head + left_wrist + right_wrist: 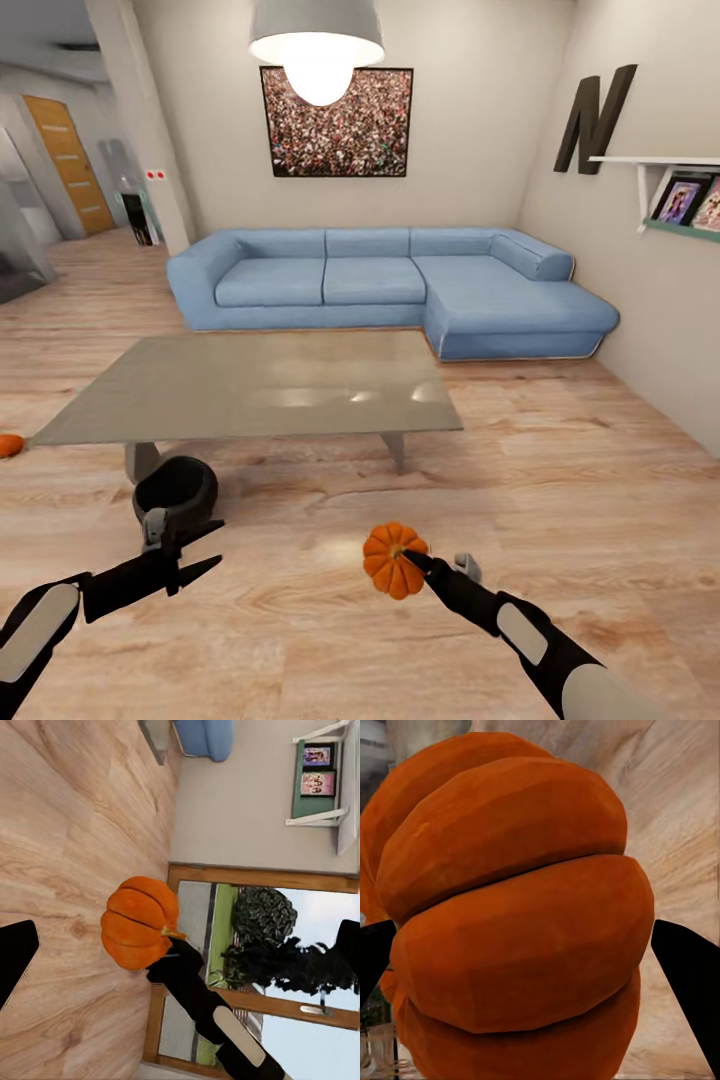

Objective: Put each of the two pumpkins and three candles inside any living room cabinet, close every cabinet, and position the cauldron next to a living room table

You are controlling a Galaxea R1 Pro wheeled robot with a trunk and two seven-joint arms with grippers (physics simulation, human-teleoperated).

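Observation:
A ribbed orange pumpkin hangs above the wooden floor, with my right gripper shut on it. In the right wrist view the pumpkin sits between the two dark fingers. The left wrist view sees that pumpkin from the side, with the right gripper behind it. My left gripper stands open and empty just in front of the black cauldron, which sits on the floor by the grey table's near left leg. A second pumpkin lies on the floor at the far left. The cabinet and candles are out of view.
A blue corner sofa stands behind the table against the back wall. A wall shelf with photo frames hangs on the right. A hallway with a wooden door opens at the back left. Bare wooden floor lies right of the table.

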